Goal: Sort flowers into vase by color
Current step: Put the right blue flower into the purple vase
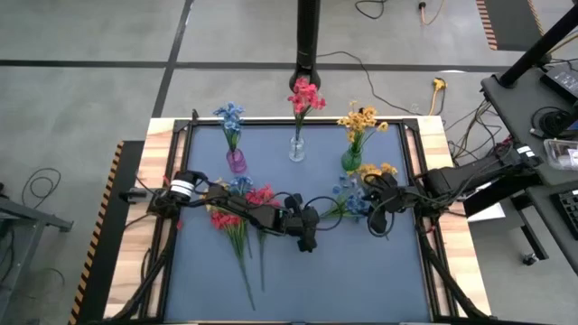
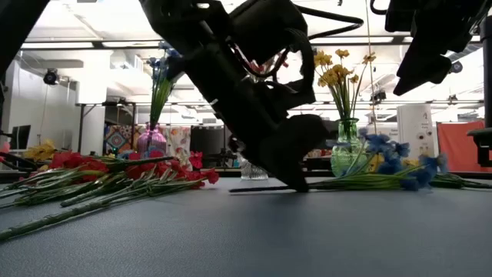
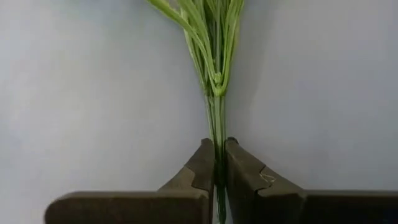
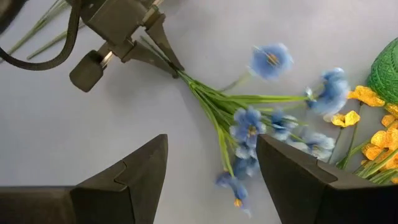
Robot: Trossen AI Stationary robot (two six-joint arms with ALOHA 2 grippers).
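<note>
A blue-blossomed sprig (image 1: 350,204) lies on the blue mat with its green stem pointing to the table's left. My left gripper (image 1: 314,226) is down at the mat's middle, shut on that stem. My right gripper (image 4: 211,149) hangs open above the blue blossoms (image 4: 249,127) and touches nothing. At the far side stand a purple vase (image 1: 236,162) with blue flowers, a clear vase (image 1: 297,150) with red flowers and a green vase (image 1: 351,161) with yellow ones. Red and blue sprigs (image 1: 237,209) lie heaped at the left. My left gripper pinches the blue sprig's bare stem (image 3: 217,127) between its two fingers (image 3: 202,165), just below where the stem branches. It comes slanting down from the table's left, its tips at the mat (image 2: 298,183). The sprig lies flat on the mat, and its stem end (image 2: 238,188) pokes out behind the fingers.
Yellow sprigs (image 1: 375,170) lie beside the green vase, close to my right gripper. The heap's long stems (image 1: 244,262) run toward the near edge. A raised frame (image 1: 418,158) edges the mat. The near half of the mat (image 1: 361,280) is bare but for those stems.
</note>
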